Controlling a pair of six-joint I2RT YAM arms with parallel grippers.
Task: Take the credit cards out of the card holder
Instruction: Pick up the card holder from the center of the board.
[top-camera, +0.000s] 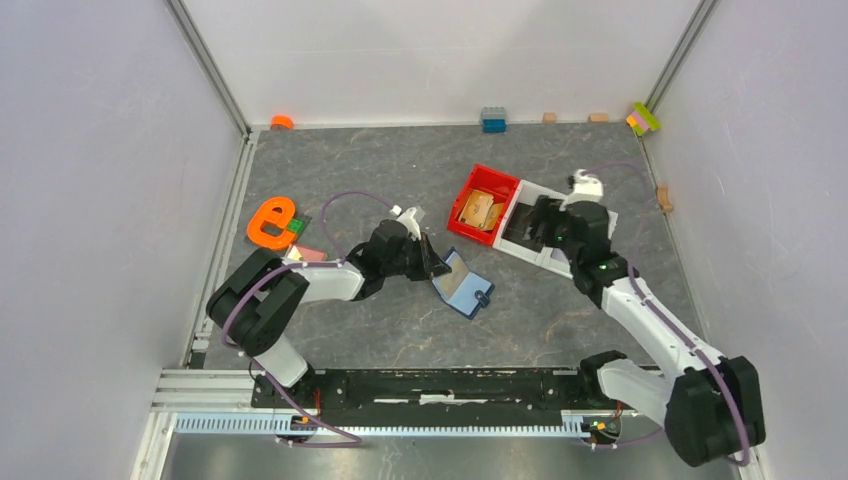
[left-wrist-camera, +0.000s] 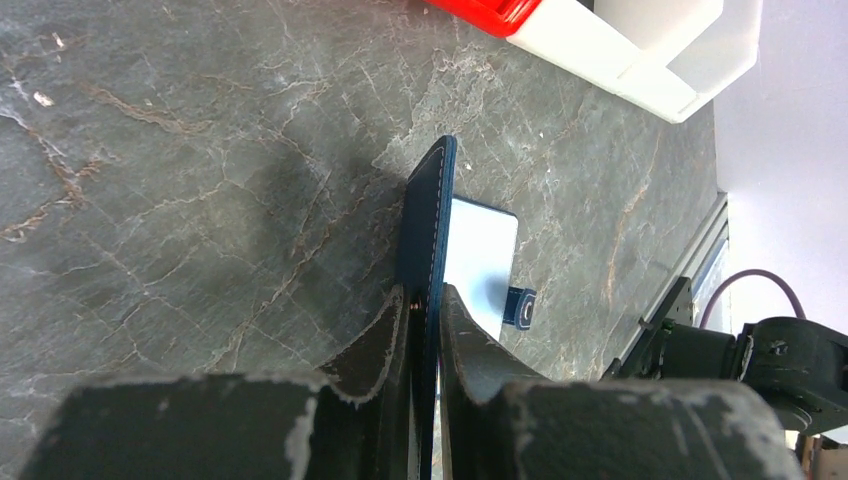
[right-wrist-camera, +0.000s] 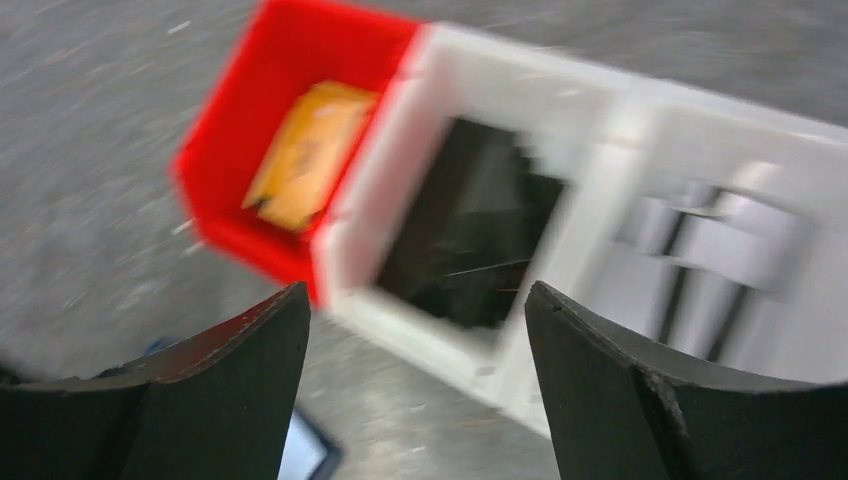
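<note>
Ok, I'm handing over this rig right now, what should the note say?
Left gripper: shut on one flap of the dark navy folding card holder, standing it upright; other flap lies open on the grey table.
Right gripper: open, empty, over the white plastic tray.
Done: what look like white cards with black stripes lie in the white tray.
To do: cannot tell whether cards remain in the pockets; check, pull any out.

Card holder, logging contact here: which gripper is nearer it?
Left. The left gripper pinches the upright flap of the card holder; the right gripper is away over the white tray.
</note>
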